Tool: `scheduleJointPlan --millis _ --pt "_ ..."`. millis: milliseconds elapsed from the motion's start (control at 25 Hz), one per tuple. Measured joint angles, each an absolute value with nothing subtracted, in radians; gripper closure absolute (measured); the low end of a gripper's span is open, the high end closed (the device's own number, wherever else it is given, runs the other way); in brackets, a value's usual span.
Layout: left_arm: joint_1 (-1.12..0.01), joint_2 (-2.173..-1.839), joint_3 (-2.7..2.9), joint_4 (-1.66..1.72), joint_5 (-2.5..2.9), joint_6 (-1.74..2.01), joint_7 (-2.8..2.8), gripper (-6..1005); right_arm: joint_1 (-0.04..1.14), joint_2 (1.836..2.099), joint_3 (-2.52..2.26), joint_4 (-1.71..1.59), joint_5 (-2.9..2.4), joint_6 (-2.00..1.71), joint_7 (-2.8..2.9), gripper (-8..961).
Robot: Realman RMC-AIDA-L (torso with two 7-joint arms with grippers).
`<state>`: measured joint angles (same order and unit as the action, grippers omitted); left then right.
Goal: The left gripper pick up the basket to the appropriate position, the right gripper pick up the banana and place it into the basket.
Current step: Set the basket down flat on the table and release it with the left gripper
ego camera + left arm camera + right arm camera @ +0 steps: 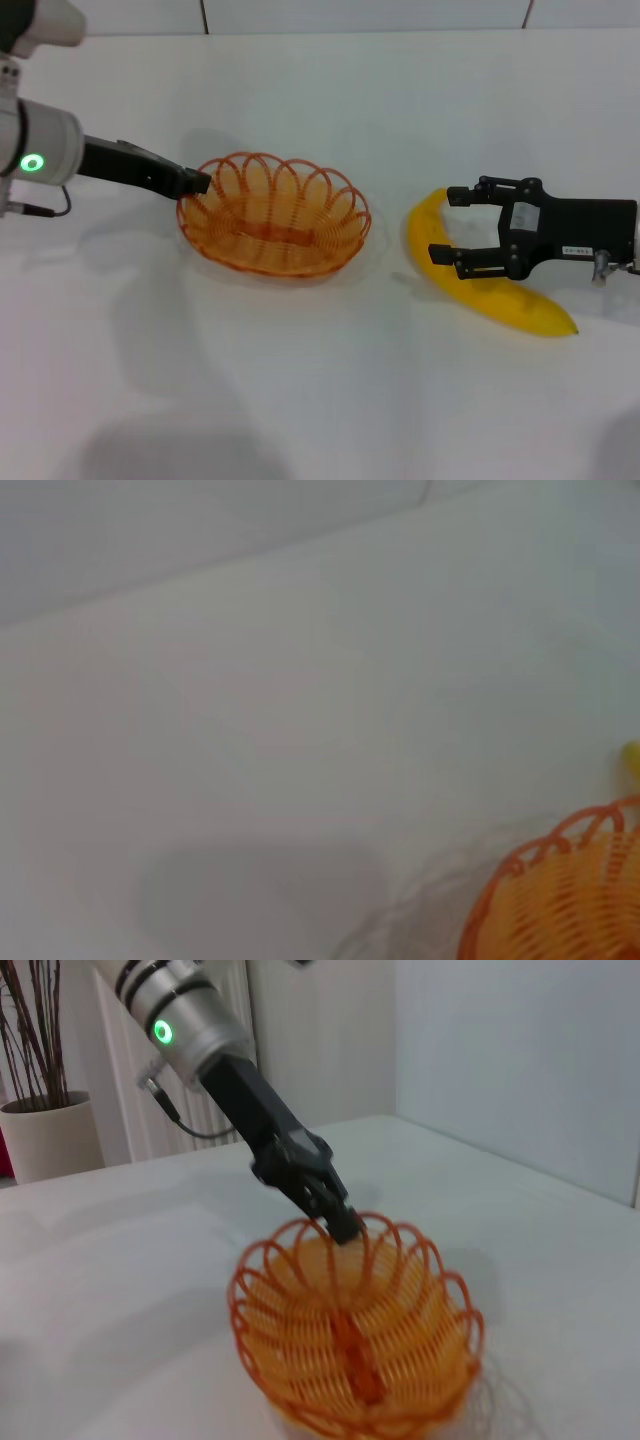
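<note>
The orange wire basket (352, 203) is held tilted a little above the white table, left of centre. My left gripper (197, 182) comes in from the left and is shut on the basket's left rim. The right wrist view shows the same grip (340, 1223) on the basket's rim (243, 1282). The yellow banana (520, 305) lies on the table to the right of the basket. My right gripper (443, 225) is open, with its fingers above the banana's upper half. In the left wrist view only part of the basket (530, 855) and a sliver of the banana (632, 760) show.
The white table (300, 400) extends in front of and behind the basket. A wall runs along the table's far edge. A potted plant (45, 1130) stands beyond the table in the right wrist view.
</note>
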<state>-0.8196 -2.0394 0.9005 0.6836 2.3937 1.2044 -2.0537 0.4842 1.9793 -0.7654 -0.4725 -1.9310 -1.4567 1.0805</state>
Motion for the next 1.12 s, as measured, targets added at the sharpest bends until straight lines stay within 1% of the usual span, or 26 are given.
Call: scheduleJointPlan --millis 120,280,560,1120 --pt "-0.854 -2.041 0.901 0.629 2.425 1.150 -2.075 946 0.489 1.982 -0.765 -0.473 -1.930 -1.454 1.081 98" --pt "-0.871 -2.041 0.897 0.590 2.419 1.100 -2.081 948 0.495 1.987 -0.765 -0.472 -1.930 -1.454 1.081 98" --pt "-0.877 -2.042 0.890 0.572 2.373 1.081 -2.086 939 0.502 1.993 -0.765 -0.472 -1.930 -1.441 1.081 98" --pt "-0.881 -2.043 0.898 0.547 2.370 1.052 -2.085 920 0.503 1.996 -0.765 -0.471 -1.930 -1.430 1.081 99"
